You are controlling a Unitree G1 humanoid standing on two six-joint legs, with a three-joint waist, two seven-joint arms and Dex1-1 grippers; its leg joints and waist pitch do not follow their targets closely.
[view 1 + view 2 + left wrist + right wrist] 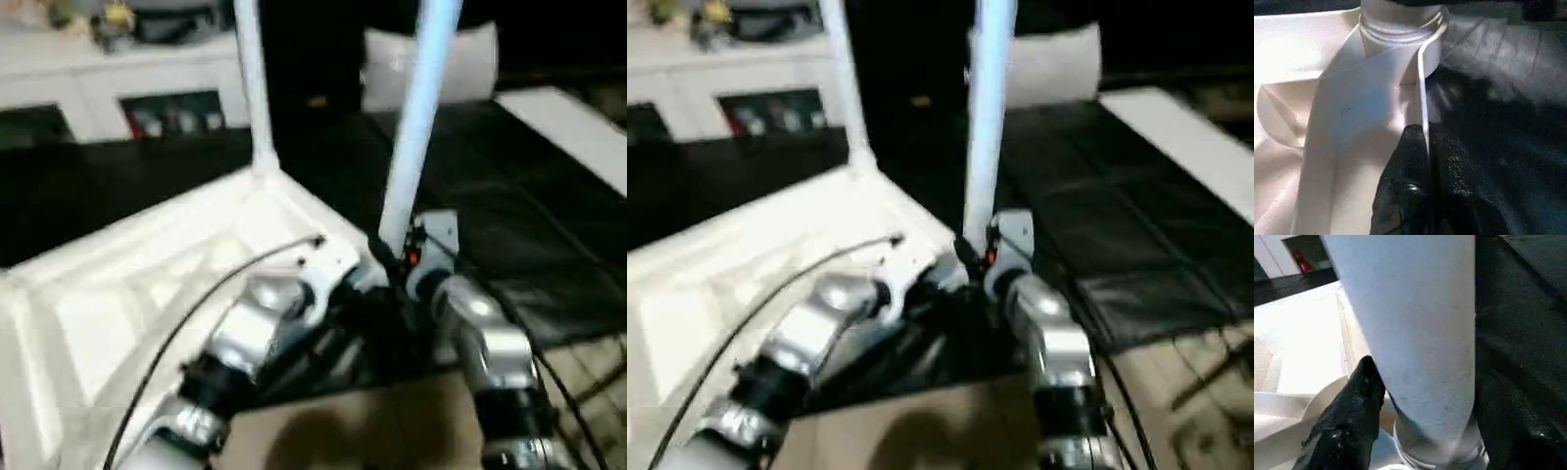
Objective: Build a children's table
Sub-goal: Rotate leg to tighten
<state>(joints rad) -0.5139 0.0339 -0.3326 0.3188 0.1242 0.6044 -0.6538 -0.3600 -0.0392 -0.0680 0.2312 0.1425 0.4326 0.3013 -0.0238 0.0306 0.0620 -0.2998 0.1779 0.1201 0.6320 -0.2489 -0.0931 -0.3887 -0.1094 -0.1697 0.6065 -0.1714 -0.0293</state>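
Dark-covered work table [509,235] under an upturned white tabletop [147,284], far leg [253,88] already standing. Right gripper [1420,396] spread around the near leg [416,127], a finger each side, base at its corner socket. Left gripper [1422,161] pinching the tabletop rim. Best kept upright, twisted home squarely while bracing the rim.

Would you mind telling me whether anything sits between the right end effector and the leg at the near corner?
Nothing visible does. The right end effector straddles the near leg, one black finger right beside it, just above the corner socket of the tabletop.
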